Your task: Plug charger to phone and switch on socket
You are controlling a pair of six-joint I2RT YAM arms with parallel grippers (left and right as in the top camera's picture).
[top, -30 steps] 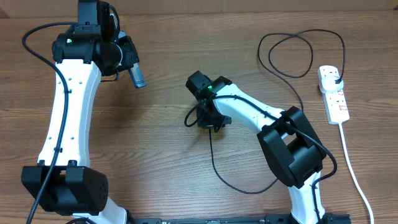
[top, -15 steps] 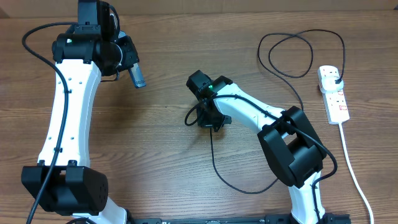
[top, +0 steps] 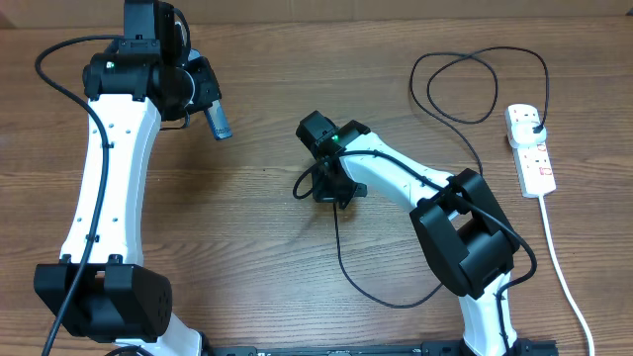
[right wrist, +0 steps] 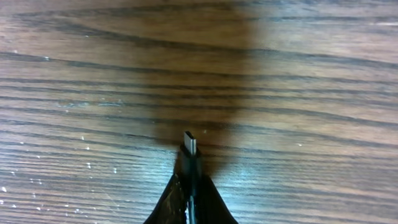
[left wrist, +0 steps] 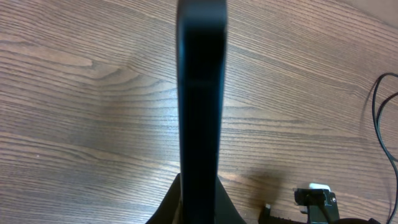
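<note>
My left gripper is shut on the phone and holds it edge-on above the table at the far left. In the left wrist view the phone is a dark upright slab between my fingers. My right gripper at the table's middle is shut on the charger's connector tip, which points out past the fingers over bare wood. The black charger cable loops from there round to its white plug in the white socket strip at the right.
The strip's thick white cord runs down the right side to the front edge. A loop of the charger cable lies at the back right. The right arm crosses the middle of the wooden table.
My right gripper has shifted very slightly left with the connector. The left arm and phone have not moved.
</note>
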